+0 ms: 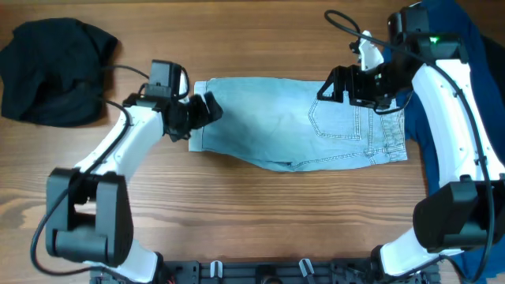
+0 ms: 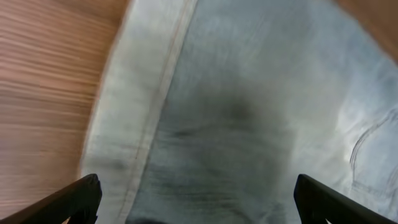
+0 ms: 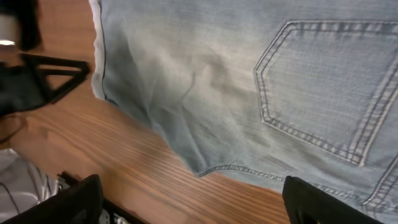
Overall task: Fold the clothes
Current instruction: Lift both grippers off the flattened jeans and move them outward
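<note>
Pale-blue denim shorts (image 1: 300, 122) lie flat in the middle of the table, folded in half, a stitched back pocket (image 1: 339, 118) facing up and the waistband to the right. My left gripper (image 1: 207, 110) hovers over the shorts' left hem, jaws wide apart and holding nothing; in the left wrist view the leg's cloth fills most of the frame between the fingertips (image 2: 81, 198), the hem running by the left one. My right gripper (image 1: 333, 85) hangs open above the shorts' upper right part; its wrist view shows the pocket (image 3: 323, 87) and the fold's lower edge (image 3: 249, 171).
A black garment (image 1: 55, 71) is bunched at the table's far left corner. A dark-blue garment (image 1: 469, 102) lies along the right edge, under the right arm. Bare wooden tabletop (image 1: 260, 213) stretches in front of the shorts.
</note>
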You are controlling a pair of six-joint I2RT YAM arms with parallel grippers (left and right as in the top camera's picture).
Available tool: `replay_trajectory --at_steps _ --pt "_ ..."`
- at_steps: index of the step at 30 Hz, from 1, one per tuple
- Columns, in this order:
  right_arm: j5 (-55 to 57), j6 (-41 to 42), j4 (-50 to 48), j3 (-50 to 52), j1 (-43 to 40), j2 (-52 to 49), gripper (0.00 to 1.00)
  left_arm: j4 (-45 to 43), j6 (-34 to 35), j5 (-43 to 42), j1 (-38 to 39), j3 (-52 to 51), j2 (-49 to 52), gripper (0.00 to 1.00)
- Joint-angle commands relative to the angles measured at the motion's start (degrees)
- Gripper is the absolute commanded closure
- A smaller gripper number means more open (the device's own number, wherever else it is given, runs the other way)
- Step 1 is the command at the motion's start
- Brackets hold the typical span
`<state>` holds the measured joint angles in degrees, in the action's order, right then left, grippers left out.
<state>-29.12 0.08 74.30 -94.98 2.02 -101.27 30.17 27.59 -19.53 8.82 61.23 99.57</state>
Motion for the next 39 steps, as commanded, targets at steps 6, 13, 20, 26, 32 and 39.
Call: replay_trajectory --at_steps 6,13,20,26,32,39 --pt "-1.1 -0.5 -0.3 -0.8 3.2 1.0 0.06 -3.5 -2.0 -8.2 -0.5 -4.1 4.2 0.00" --pt "-0.5 -1.6 -0.5 -0.8 3.4 0.9 0.04 -4.5 -5.4 -11.3 -0.5 -4.1 4.2 0.00" --pt "5.2 2.0 -1.7 -0.8 3.4 0.9 0.00 -4.6 -2.7 -10.0 -0.7 -4.1 4.2 0.00" --pt "6.4 2.8 -7.2 -0.7 1.7 -4.2 0.07 -5.1 -2.8 -15.1 -0.6 -4.1 4.2 0.00" --pt "8.5 4.2 -12.1 -0.7 -4.2 -6.1 0.00 -9.5 -3.4 -19.5 -0.3 -3.3 3.1 0.01" --pt "3.9 -0.8 -11.8 -0.7 -9.6 -6.1 0.00 -15.7 -3.4 -18.8 2.7 2.7 2.3 0.06"
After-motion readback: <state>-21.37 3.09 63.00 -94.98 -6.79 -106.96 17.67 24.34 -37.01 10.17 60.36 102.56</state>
